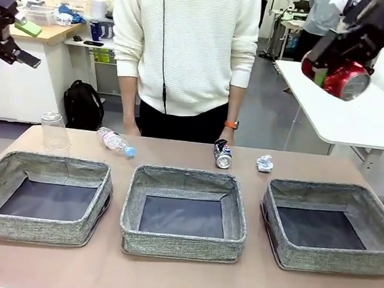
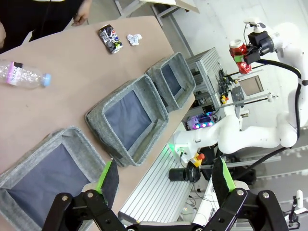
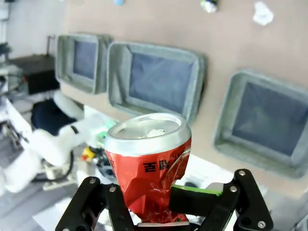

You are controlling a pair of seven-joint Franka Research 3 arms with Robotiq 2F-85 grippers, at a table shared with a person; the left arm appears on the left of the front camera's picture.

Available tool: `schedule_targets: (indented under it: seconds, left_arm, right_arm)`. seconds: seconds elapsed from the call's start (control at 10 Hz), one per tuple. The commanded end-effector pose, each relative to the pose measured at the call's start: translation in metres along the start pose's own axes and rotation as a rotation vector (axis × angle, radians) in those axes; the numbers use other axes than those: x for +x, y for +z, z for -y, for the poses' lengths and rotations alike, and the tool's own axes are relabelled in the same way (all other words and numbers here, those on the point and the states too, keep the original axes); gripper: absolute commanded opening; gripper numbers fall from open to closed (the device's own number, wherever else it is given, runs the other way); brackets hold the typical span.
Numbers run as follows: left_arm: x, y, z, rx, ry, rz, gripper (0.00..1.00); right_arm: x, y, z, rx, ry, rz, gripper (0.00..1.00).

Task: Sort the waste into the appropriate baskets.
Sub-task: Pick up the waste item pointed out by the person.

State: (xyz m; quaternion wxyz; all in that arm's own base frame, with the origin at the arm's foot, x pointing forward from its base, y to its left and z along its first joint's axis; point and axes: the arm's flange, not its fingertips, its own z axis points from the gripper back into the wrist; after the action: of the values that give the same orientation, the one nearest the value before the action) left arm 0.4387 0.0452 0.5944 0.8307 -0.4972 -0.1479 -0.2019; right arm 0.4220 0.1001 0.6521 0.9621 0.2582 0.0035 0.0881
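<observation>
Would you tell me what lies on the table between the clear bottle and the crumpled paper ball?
In the front view, the dark blue-silver can lies there, nearer the paper ball than the bottle.

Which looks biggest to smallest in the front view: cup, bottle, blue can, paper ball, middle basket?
1. middle basket, though it is also nearest the camera
2. cup and bottle: look alike, not ranked
3. blue can
4. paper ball
</observation>
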Motion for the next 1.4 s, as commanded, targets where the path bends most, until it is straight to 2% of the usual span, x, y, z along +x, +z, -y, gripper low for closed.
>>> schedule_targets:
  seconds: [0.0, 0.2, 0.3, 0.5, 0.6, 0.7, 0.8, 0.9, 1.1, 1.2, 1.3]
  left_arm:
    - [0.0, 0.0, 0.002, -0.006, -0.006, 0.0, 1.0]
    - [0.0, 0.0, 0.002, -0.006, -0.006, 0.0, 1.0]
    - [0.0, 0.0, 0.002, -0.006, -0.006, 0.0, 1.0]
    - [0.0, 0.0, 0.002, -0.006, -0.006, 0.0, 1.0]
    - [0.0, 0.0, 0.002, -0.006, -0.006, 0.0, 1.0]
    - [0.0, 0.0, 0.002, -0.006, -0.006, 0.0, 1.0]
    - [0.0, 0.0, 0.002, -0.006, -0.006, 0.0, 1.0]
    - [0.0, 0.0, 0.002, -0.006, -0.006, 0.0, 1.0]
    - [0.0, 0.0, 0.002, -0.006, -0.006, 0.0, 1.0]
    - [0.0, 0.0, 0.002, -0.006, -0.006, 0.0, 1.0]
    - [0.0, 0.0, 0.002, -0.006, -0.006, 0.0, 1.0]
  right_arm:
    - [0.006, -0.016, -0.032, -0.07, -0.048, 0.041, 0.0]
    - [0.007, -0.078, -0.111, -0.234, 0.171, -0.059, 0.0]
    - [0.016, -0.094, -0.143, -0.277, 0.233, -0.09, 0.0]
    - [0.04, -0.118, -0.196, -0.417, 0.282, -0.063, 0.0]
    - [0.046, -0.128, -0.214, -0.458, 0.318, -0.083, 0.0]
    - [0.051, -0.132, -0.223, -0.464, 0.335, -0.091, 0.0]
    - [0.06, -0.13, -0.21, -0.481, 0.332, -0.076, 0.0]
    - [0.035, -0.142, -0.212, -0.423, 0.362, -0.091, 0.0]
    - [0.035, -0.142, -0.212, -0.423, 0.362, -0.091, 0.0]
    - [0.051, -0.141, -0.213, -0.441, 0.369, -0.085, 0.0]
    - [0.046, -0.131, -0.23, -0.366, 0.384, -0.004, 0.0]
